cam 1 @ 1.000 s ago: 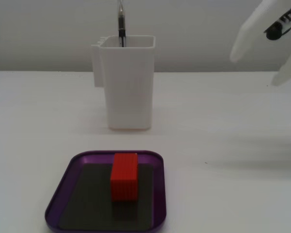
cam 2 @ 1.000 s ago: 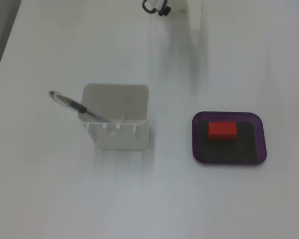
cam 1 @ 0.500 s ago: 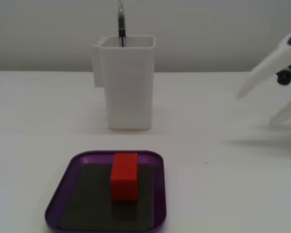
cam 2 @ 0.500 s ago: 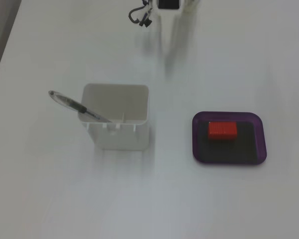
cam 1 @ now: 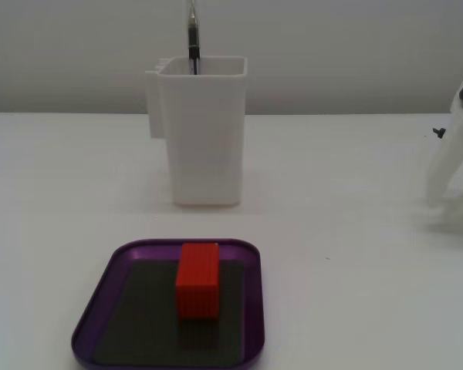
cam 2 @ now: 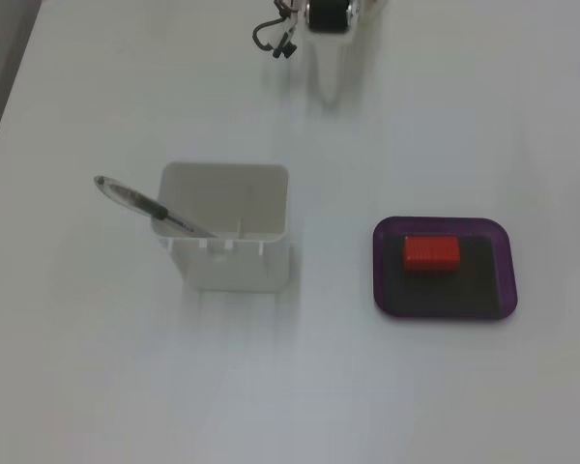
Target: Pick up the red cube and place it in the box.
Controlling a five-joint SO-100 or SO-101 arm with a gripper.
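White table [cam 1: 355, 231], plain pale wall behind. Red cube [cam 1: 197, 280] rests on the dark floor of the box [cam 1: 89, 327], toward the far rim in a fixed view; in the top-down fixed view it sits toward the tray's 10 o'clock corner [cam 2: 430, 252], inside the purple rim [cam 2: 507, 280]. From the box, the white container [cam 2: 234, 261] with a pen [cam 2: 145, 204] lies at 9 o'clock in that view. Gripper [cam 2: 327, 68] is well apart from the box, at its 11 o'clock; fingertips blurred, so cannot tell whether spread or pressed together. It holds nothing visible. Judgement: placement looks done; only arm retreat may remain.
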